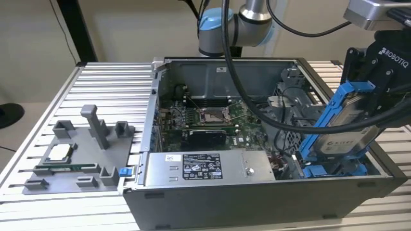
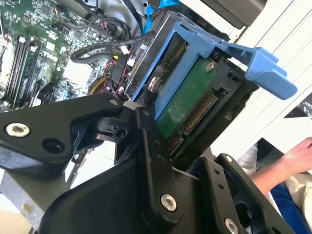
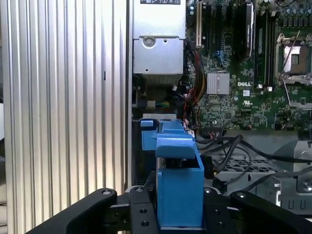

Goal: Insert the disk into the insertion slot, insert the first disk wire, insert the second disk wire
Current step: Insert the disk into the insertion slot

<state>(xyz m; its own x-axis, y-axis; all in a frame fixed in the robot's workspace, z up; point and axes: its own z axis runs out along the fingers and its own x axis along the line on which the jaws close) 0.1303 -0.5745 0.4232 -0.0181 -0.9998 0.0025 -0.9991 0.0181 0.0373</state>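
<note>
Your gripper (image 1: 376,103) has the disk (image 1: 343,137) clamped: in the first wrist view the fingers (image 3: 141,214) press in on both sides of its blue frame, with no gap left. The hold sits at the upper end, which leaves the lower end free to lead into the case.

The disk hangs tilted, not flat. Its top leans toward the exterior view's right and its lower end dips inside the open computer case (image 1: 257,202) at the near right corner, just beside the perforated grey metal of the insertion slot (image 1: 292,139). I judge that the slant lets it clear the case wall and meet the bay at an angle. It is not yet seated.

In the second wrist view the green board (image 2: 185,112) and its connector edge face the gripper with nothing plugged in, so neither wire is in. Loose black cables (image 3: 229,148) lie over the perforated metal close to the disk. A person's hand (image 2: 302,151) rests off to one side, well apart.
</note>
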